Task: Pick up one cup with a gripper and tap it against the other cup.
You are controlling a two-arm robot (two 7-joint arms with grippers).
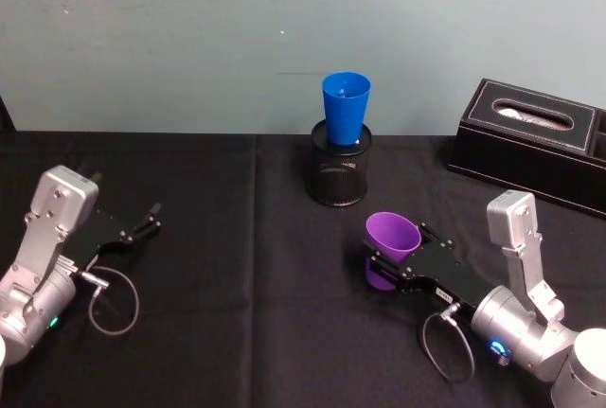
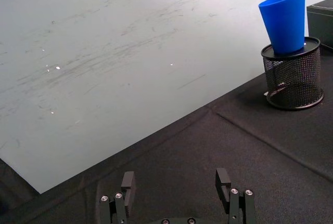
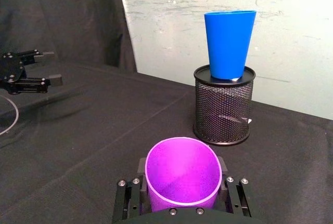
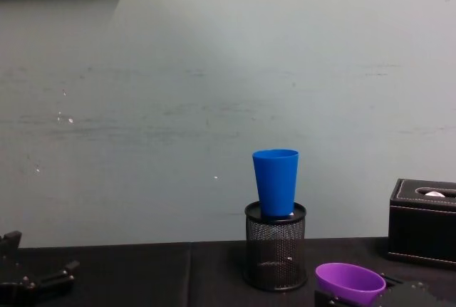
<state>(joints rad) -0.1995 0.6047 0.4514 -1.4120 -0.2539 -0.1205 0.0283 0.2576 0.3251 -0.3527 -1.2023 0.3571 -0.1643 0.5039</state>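
Observation:
The purple cup sits tilted between the fingers of my right gripper, low over the black cloth at the front right. In the right wrist view the purple cup shows its open mouth, with the right gripper opening at its sides. The blue cup stands upright on top of an upturned black mesh pen holder, farther back and a little left of the purple cup, apart from it. In the chest view the purple cup lies lower than the blue cup. My left gripper rests open at the left.
A black tissue box stands at the back right beside the mesh holder. The left gripper holds nothing and faces the pale wall, with the blue cup off to its side. Black cloth covers the table.

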